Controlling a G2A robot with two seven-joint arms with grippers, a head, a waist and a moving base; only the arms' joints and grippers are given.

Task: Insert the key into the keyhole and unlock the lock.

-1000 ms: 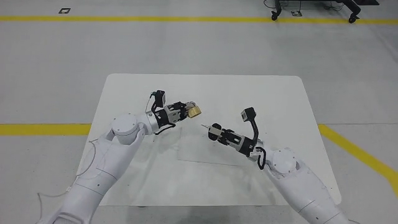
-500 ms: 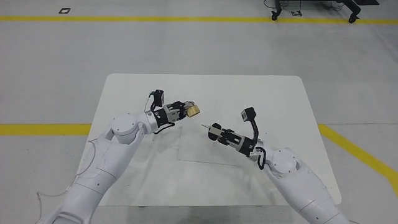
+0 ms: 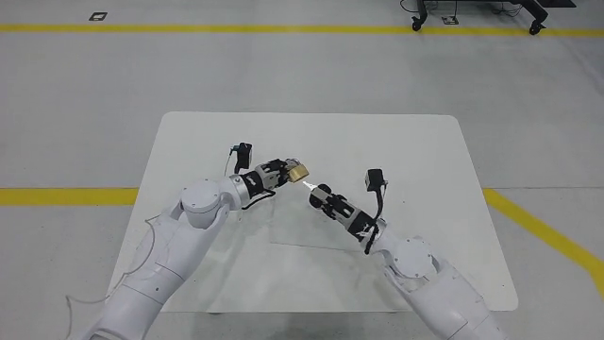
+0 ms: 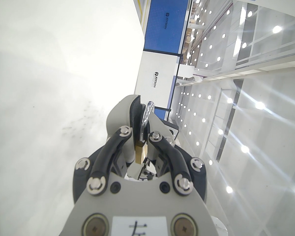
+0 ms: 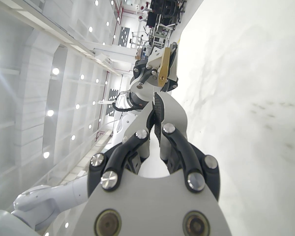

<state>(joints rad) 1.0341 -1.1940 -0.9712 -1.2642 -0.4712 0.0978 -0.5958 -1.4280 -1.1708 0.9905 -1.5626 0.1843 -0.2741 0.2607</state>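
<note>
Overhead, lock and key above white table, grey floor, yellow lines

One padlock, one key, one white table. Two grippers: left gripper, right gripper.

Illumination: bright, even, overhead. Ceiling lamps beyond the jaws throw streaked flare in both wrist views. The table beside the jaws glares near white; edge lines bow.
</note>
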